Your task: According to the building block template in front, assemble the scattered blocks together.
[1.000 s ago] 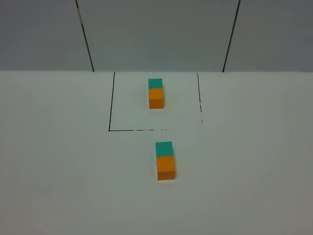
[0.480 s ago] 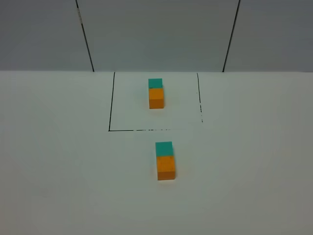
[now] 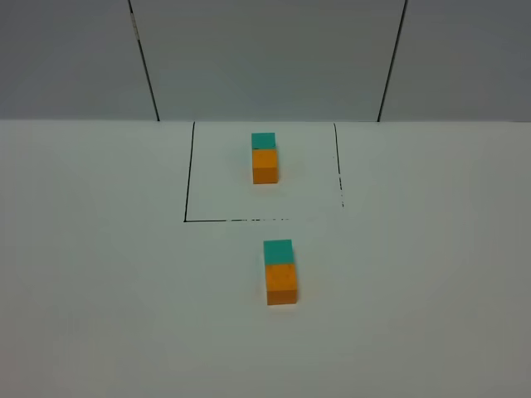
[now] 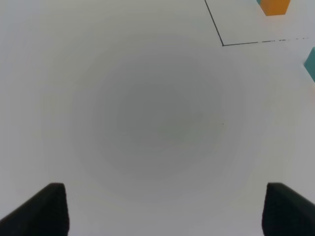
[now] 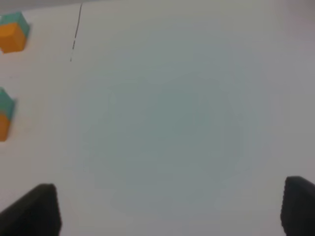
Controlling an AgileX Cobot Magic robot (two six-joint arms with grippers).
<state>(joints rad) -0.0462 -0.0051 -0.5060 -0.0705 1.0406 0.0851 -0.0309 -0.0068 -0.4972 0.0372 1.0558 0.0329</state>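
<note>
The building block template, a teal cube [image 3: 264, 140] joined to an orange cube [image 3: 265, 164], sits inside the black-lined rectangle [image 3: 188, 174] at the back. The scattered blocks stand in front of the frame: the teal cube [image 3: 279, 251] touches the orange cube [image 3: 281, 283] in a row, teal at the back. Neither gripper shows in the exterior view. My left gripper [image 4: 162, 211] is open over bare table, left of the blocks; the scattered teal cube [image 4: 310, 61] shows at that view's edge. My right gripper [image 5: 167, 211] is open over bare table, right of the blocks [image 5: 4, 115].
The white table [image 3: 99, 274] ends at a grey panelled wall [image 3: 265, 58] behind the frame. The frame's front and right lines are partly broken. The template pair also shows in the right wrist view [image 5: 12, 34].
</note>
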